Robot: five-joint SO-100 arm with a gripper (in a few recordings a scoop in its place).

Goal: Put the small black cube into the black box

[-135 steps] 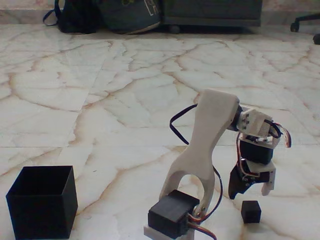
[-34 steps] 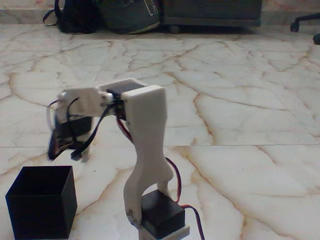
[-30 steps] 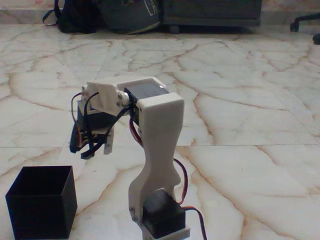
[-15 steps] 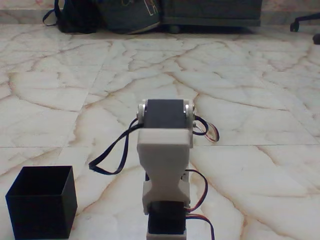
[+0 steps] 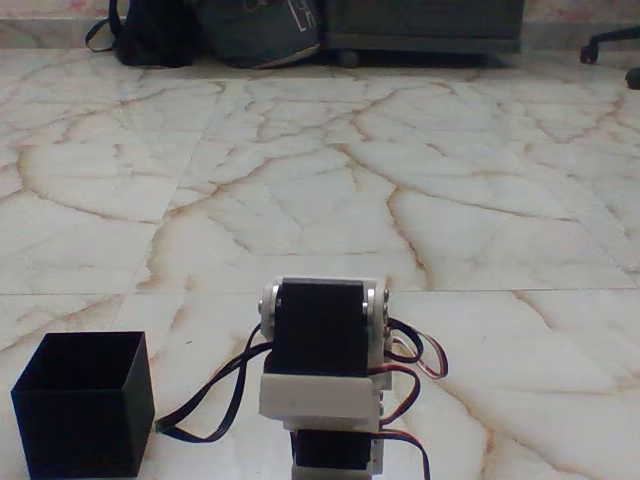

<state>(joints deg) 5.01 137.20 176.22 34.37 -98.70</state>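
The black box [image 5: 84, 430] stands on the marble floor at the lower left of the fixed view, its open top facing up and its inside dark. The small black cube is out of view. My arm [image 5: 322, 385] is folded low at the bottom centre, with a black servo and white bracket facing the camera and cables looping out on both sides. The arm's own body hides the gripper behind it. The arm stands to the right of the box, about a box width away.
A wide marble floor [image 5: 330, 180] stretches behind the arm. Two bags [image 5: 210, 30] and a dark piece of furniture [image 5: 425, 25] line the far edge. A chair base [image 5: 612, 45] shows at the top right.
The arm swung from the right, over the black box at the left, back to centre, and has now folded lower. The small black cube no longer lies on the floor at the right.
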